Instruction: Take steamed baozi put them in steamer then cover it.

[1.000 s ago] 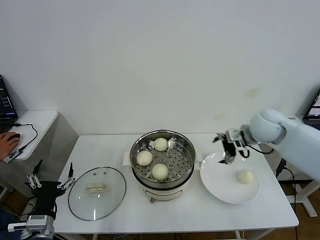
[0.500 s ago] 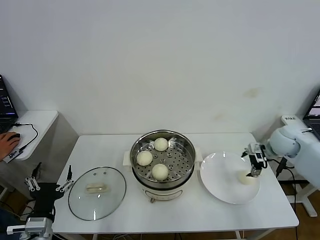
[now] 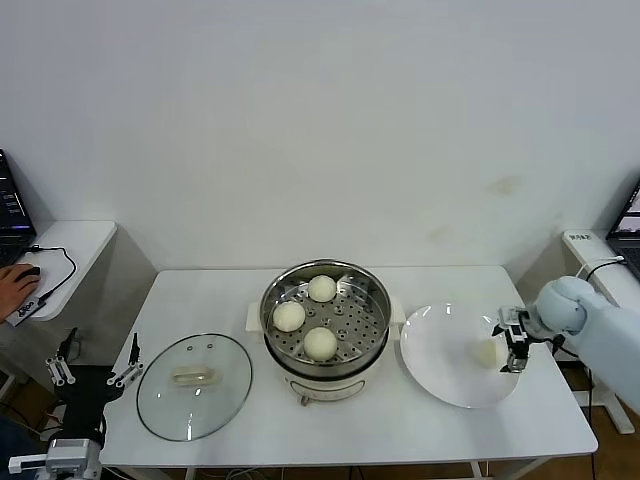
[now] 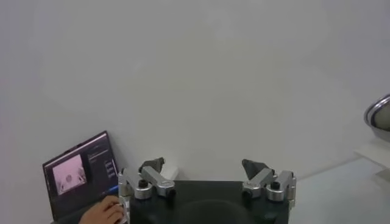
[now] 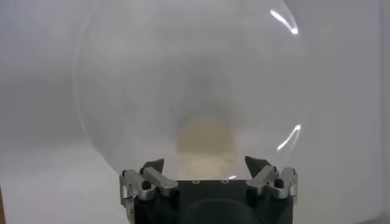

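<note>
The steamer (image 3: pixel 373 300) stands mid-table with three steamed baozi on its perforated tray: one at the back (image 3: pixel 321 288), one on the left (image 3: pixel 289 316), one at the front (image 3: pixel 320 343). A fourth baozi (image 3: pixel 486 352) (image 5: pixel 206 141) lies on the right side of the white plate (image 3: pixel 440 362) (image 5: pixel 152 73). My right gripper (image 3: pixel 507 346) (image 5: pixel 206 165) is low at the plate's right edge, open, right beside this baozi with nothing between its fingers. The cover (image 3: pixel 194 385) lies flat on the table left of the steamer. My left gripper (image 3: pixel 90 372) (image 4: pixel 207 167) hangs open off the table's left edge.
A side desk (image 3: pixel 70 240) at the far left holds a laptop (image 4: pixel 79 176), with a person's hand (image 3: pixel 14 284) on a mouse. The steamer's rim (image 4: pixel 379 112) shows at the edge of the left wrist view. A white wall runs behind the table.
My right gripper has travelled from the plate's far left rim across to the right and down beside the baozi on the plate. The left arm has sunk slightly.
</note>
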Available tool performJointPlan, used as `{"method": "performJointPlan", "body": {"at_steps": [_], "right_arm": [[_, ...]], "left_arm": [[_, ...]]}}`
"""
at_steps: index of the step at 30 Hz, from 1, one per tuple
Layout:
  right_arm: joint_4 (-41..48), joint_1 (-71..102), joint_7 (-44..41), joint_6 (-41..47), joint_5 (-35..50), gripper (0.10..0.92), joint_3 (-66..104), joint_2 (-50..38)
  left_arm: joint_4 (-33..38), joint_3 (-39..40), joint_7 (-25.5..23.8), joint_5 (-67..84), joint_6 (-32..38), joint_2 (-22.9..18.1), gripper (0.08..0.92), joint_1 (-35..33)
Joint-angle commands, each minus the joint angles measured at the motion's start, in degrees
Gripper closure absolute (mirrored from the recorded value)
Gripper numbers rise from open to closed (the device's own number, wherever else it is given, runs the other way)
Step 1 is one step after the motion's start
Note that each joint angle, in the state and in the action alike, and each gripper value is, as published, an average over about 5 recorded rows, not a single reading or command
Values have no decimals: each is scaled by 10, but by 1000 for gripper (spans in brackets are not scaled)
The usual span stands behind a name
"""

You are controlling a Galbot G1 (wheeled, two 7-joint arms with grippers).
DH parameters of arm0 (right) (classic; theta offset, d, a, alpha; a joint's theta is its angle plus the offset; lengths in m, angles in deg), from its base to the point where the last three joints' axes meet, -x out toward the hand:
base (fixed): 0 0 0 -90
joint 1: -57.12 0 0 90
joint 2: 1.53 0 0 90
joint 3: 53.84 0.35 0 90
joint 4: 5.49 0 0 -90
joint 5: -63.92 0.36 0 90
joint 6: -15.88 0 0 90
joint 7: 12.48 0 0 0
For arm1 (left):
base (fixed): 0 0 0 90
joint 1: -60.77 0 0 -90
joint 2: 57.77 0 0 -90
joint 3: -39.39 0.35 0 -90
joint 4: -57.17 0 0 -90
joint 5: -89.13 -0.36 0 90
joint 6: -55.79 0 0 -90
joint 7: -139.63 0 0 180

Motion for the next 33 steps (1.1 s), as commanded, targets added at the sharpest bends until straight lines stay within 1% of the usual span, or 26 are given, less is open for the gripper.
{"method": "performJointPlan", "body": {"at_steps": [1, 5, 12, 20, 22, 28, 33], "right_arm": [[54, 21, 6, -8, -23, 204, 23, 47], [57, 17, 10, -4, -24, 217, 22, 48], [59, 15, 8, 2, -25, 274, 21, 49], [55, -5, 2, 7, -19, 368, 17, 46], [49, -16, -3, 9, -13, 380, 12, 40], [3, -87, -21, 24, 30, 386, -33, 3], [-58, -212, -25, 54, 95, 381, -130, -23]], "left_arm": [[-2, 1, 0, -1, 0, -2, 177, 0], [-5, 2, 0, -1, 1, -3, 177, 2], [-7, 2, 0, -1, 1, -3, 177, 3], [-3, 1, 0, 0, 2, -3, 177, 1], [-3, 0, 0, 0, 2, -3, 177, 1], [-1, 1, 1, -1, 3, -5, 177, -2], [-2, 5, 1, -2, 3, -5, 177, -2]]}}
